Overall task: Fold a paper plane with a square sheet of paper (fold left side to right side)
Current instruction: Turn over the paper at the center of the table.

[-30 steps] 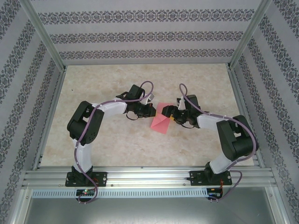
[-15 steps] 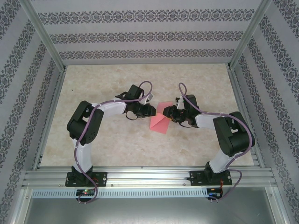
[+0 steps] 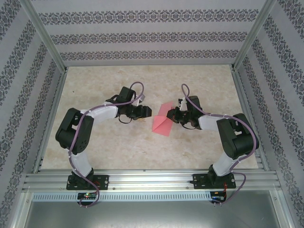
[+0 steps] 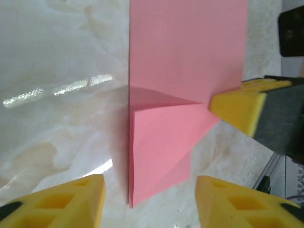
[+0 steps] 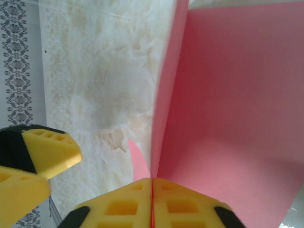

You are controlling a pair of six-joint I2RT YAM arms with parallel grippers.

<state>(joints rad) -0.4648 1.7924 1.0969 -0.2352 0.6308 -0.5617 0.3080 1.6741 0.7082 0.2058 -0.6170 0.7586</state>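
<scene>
The pink paper (image 3: pixel 162 122) lies near the middle of the table (image 3: pixel 118 142), between the 2 grippers. The right gripper (image 3: pixel 174 115) has its yellow fingers (image 5: pixel 128 206) pressed together on the paper's right edge. It lifts a flap there, so that part of the sheet stands up off the surface, and a diagonal fold shows below the pinch. The left gripper (image 3: pixel 145 112) sits just off the paper's left edge, fingers (image 4: pixel 61 202) apart, holding nothing. The table is pale, marbled and glossy. Patterned walls (image 3: pixel 142 35) close 3 sides, and aluminium rails (image 3: pixel 152 180) run along the near edge.
</scene>
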